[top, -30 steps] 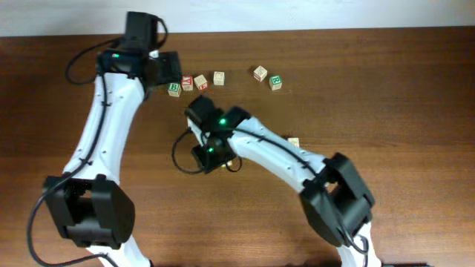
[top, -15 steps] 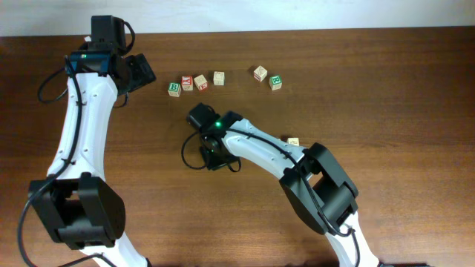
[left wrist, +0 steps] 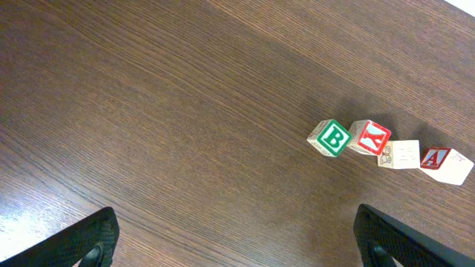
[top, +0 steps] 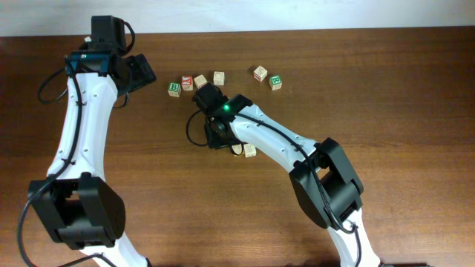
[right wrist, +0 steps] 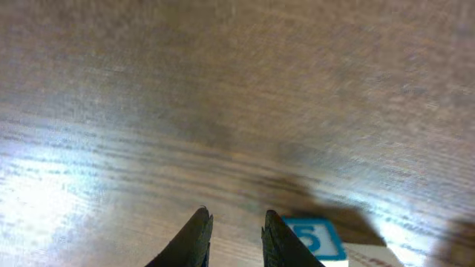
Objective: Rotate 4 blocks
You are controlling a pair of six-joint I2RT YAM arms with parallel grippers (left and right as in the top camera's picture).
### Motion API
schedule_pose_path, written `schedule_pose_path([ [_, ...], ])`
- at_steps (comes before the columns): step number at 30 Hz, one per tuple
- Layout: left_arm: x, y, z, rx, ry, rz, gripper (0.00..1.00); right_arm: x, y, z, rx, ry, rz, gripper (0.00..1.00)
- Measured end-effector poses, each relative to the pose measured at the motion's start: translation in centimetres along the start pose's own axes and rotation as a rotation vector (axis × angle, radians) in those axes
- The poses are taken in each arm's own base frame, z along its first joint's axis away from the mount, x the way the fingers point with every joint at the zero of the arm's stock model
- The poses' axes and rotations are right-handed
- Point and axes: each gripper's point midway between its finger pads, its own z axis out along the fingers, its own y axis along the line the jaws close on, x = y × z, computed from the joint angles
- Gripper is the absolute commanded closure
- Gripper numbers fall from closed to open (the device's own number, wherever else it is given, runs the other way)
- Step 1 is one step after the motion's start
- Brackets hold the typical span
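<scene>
Swinging farther since before, my right gripper is hovering narrow and empty; only its wrist view is showing the blue 5 on the near block. My left gripper is gaping wide, left of the far row: green B cube, red Y block, red A block.
</scene>
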Motion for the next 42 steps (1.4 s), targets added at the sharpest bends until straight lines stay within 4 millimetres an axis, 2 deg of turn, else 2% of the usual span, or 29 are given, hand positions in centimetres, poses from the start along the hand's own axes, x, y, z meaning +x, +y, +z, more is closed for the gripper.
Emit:
schedule_pose_path([
  [3, 0.1, 0.0, 0.0, -0.001, 0.002, 0.000, 0.00, -0.1, -0.3, 0.1, 0.014, -0.011, 0.001, 0.76],
  [13, 0.5, 0.2, 0.0, -0.009, 0.019, 0.003, 0.00, 1.8, -1.7, 0.3, 0.077, 0.062, 0.018, 0.76],
  [15, 0.5, 0.2, 0.0, -0.010, 0.020, 0.003, 0.00, 1.4, -1.5, 0.3, 0.069, 0.044, 0.012, 0.75],
  [18, 0.5, 0.2, 0.0, -0.010, 0.021, 0.004, 0.00, 0.1, 0.7, -1.0, -0.037, 0.027, -0.105, 0.76],
  [21, 0.5, 0.2, 0.0, -0.010, 0.021, 0.004, 0.00, 1.2, 1.5, -0.8, -0.071, 0.061, -0.142, 0.76],
  [22, 0.5, 0.2, 0.0, -0.010, 0.021, 0.004, 0.01, 2.3, 1.5, -0.2, -0.068, 0.091, -0.155, 0.76],
  [24, 0.5, 0.3, 0.0, -0.010, 0.021, 0.004, 0.01, 3.9, 1.1, 0.6, -0.054, 0.134, -0.163, 0.76],
  [27, 0.6, 0.3, 0.0, -0.010, 0.023, 0.004, 0.01, 4.1, -0.3, 0.6, 0.023, 0.140, -0.138, 0.76],
  [31, 0.6, 0.3, 0.0, -0.012, 0.025, 0.004, 0.01, 3.8, -1.6, 0.6, 0.102, 0.118, -0.083, 0.77],
  [33, 0.6, 0.3, 0.0, -0.012, 0.025, 0.004, 0.01, 3.7, -2.0, 0.5, 0.117, 0.114, -0.053, 0.81],
  [39, 0.6, 0.3, 0.0, -0.012, 0.025, 0.004, 0.01, 2.6, -5.2, 0.6, 0.151, 0.111, 0.117, 0.81],
  [42, 0.6, 0.3, 0.0, -0.012, 0.025, 0.005, 0.00, 2.3, -6.1, 0.6, 0.155, 0.109, 0.156, 0.80],
])
